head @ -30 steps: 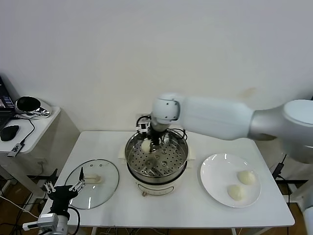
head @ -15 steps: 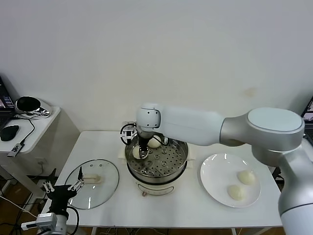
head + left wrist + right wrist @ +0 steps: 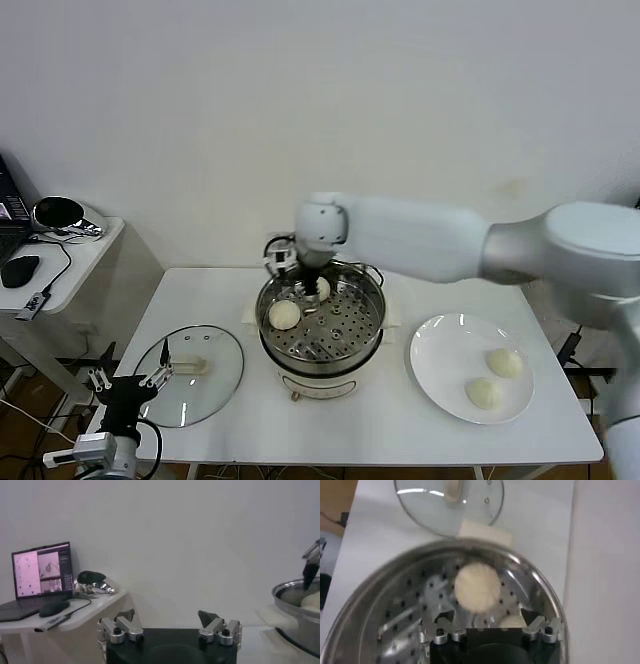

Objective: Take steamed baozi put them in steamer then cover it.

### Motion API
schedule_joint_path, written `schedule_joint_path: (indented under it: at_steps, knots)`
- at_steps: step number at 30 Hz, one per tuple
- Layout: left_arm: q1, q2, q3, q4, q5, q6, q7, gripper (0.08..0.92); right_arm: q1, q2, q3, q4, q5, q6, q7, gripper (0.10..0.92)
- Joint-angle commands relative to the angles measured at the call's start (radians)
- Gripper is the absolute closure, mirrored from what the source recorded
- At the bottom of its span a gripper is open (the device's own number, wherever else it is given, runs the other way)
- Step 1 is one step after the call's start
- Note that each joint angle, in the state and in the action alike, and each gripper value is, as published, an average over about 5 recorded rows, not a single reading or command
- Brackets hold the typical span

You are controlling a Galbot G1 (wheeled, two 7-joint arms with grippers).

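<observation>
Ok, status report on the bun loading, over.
Right gripper open, empty, over the steamer. Left gripper open, parked low by the cover. Two baozi in steamer, two on plate. Nothing in the way.

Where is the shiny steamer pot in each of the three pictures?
Head view: the steamer stands mid-table, between the glass cover and the white plate.
Left wrist view: only its rim shows at the right edge.
Right wrist view: its perforated tray fills the lower picture, under the right gripper.
Shared landmark: the bun lying inside the pot.
</observation>
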State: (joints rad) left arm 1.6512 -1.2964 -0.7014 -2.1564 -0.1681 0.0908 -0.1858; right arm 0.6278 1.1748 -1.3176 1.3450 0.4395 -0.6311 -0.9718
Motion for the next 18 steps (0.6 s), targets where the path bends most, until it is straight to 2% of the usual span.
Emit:
schedule_joint_path:
  at_steps: [1,7,13,18]
  knots:
    - [0.002,0.000,0.007,0.000,0.002,0.000,0.000,0.177,0.111,-0.475,-0.013,0.283,-0.202,0.211,-0.212,0.203]
    - [0.008,-0.001,0.011,0.006,0.009,-0.002,0.000,0.177,0.021,-0.718,0.018,0.366,-0.323,0.284,-0.222,0.203]
    - [0.015,-0.003,0.014,0.002,0.020,-0.002,0.000,0.177,-0.133,-0.815,0.024,0.356,-0.465,0.352,-0.176,0.203]
    - [0.018,-0.011,0.018,0.002,0.028,-0.002,-0.001,0.177,-0.331,-0.854,0.140,0.349,-0.523,0.359,-0.155,0.203]
